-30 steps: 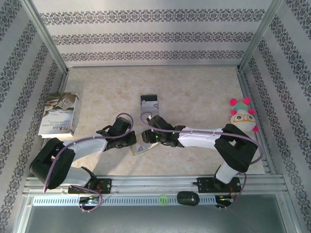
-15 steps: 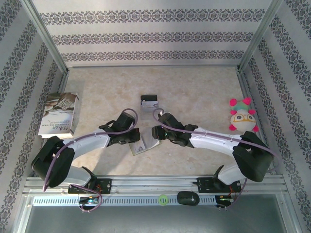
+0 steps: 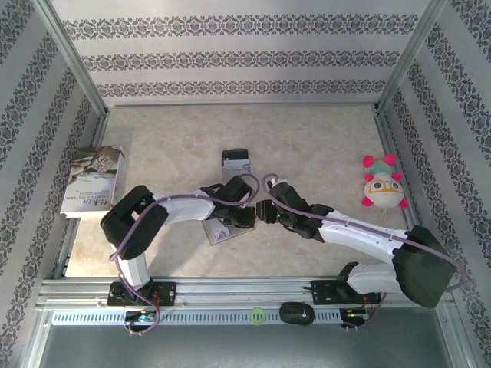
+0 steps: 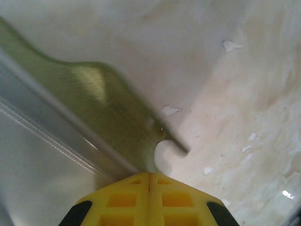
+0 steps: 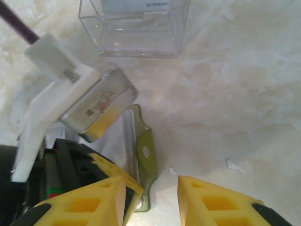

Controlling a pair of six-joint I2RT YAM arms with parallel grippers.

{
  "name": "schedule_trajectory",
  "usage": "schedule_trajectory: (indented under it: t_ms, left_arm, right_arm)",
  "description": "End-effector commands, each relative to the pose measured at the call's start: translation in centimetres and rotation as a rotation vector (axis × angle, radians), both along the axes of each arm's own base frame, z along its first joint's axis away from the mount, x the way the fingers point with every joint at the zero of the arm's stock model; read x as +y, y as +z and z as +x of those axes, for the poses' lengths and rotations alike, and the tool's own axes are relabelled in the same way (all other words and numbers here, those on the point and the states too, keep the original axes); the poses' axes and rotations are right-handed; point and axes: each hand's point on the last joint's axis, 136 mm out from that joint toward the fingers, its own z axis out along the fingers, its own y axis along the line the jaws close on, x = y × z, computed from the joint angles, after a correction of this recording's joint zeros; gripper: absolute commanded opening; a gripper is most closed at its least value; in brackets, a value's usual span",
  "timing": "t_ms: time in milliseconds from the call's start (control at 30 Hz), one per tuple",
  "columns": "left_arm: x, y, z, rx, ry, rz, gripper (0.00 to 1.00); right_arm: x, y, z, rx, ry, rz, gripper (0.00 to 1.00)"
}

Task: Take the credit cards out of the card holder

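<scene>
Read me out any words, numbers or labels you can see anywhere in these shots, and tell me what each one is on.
"NO.8888": on the pale card standing in the clear box; the digits after that are too blurred to read.
Booklet: printed lines, too small to read.
Silver module: dark and red label print, too blurred to read.
Card holder: no lettering visible.

Card holder (image 4: 110, 113) blurred, edge-cropped.

Left arm (image 3: 180, 205) and right arm (image 3: 360, 234) stretched inward, left claw (image 4: 149, 181) closed, right claw (image 5: 151, 183) parted.
</scene>
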Motion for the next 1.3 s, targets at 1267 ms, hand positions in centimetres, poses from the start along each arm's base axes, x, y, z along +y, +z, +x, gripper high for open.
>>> schedule_trajectory:
  t_ms: [1267]
  left_arm:
    - [16.9, -1.3, -3.7, -0.019, 0.367, 0.155, 0.05]
  right_arm:
    - [10.9, -7.9, 4.6, 0.230, 0.342, -0.236, 0.18]
